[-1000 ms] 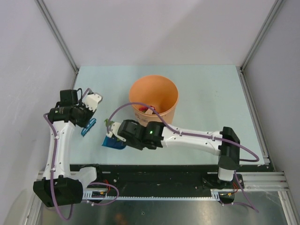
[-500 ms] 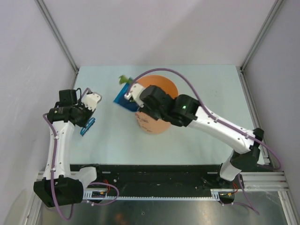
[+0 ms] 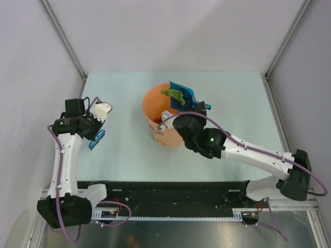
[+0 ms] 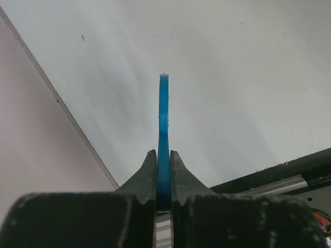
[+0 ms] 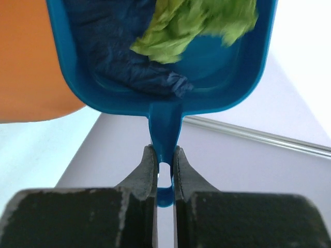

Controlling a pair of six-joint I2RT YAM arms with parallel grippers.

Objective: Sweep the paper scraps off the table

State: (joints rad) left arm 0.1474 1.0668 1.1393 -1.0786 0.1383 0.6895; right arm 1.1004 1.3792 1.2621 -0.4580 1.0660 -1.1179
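My right gripper [image 5: 164, 150] is shut on the handle of the blue dustpan [image 5: 207, 62], held tilted over the orange bucket [image 3: 158, 132]. The dustpan [image 3: 181, 93] holds a green paper scrap [image 5: 196, 23] and a dark blue scrap [image 5: 134, 67]; the green scrap [image 3: 174, 95] shows over the bucket's mouth. A red scrap [image 3: 155, 120] shows inside the bucket. My left gripper [image 4: 163, 155] is shut on the blue brush [image 4: 163, 119], held edge-on above the pale green table [image 3: 124, 155] at its left side. The brush [image 3: 96, 139] hangs below the left wrist.
The orange bucket stands mid-table, partly covered by my right arm [image 3: 238, 152]. Grey walls and metal rails [image 3: 279, 121] enclose the table. The black front rail [image 3: 176, 191] runs along the near edge.
My right arm swung the dustpan from left of the bucket to over its mouth and right rim. The left arm and brush have hardly moved.
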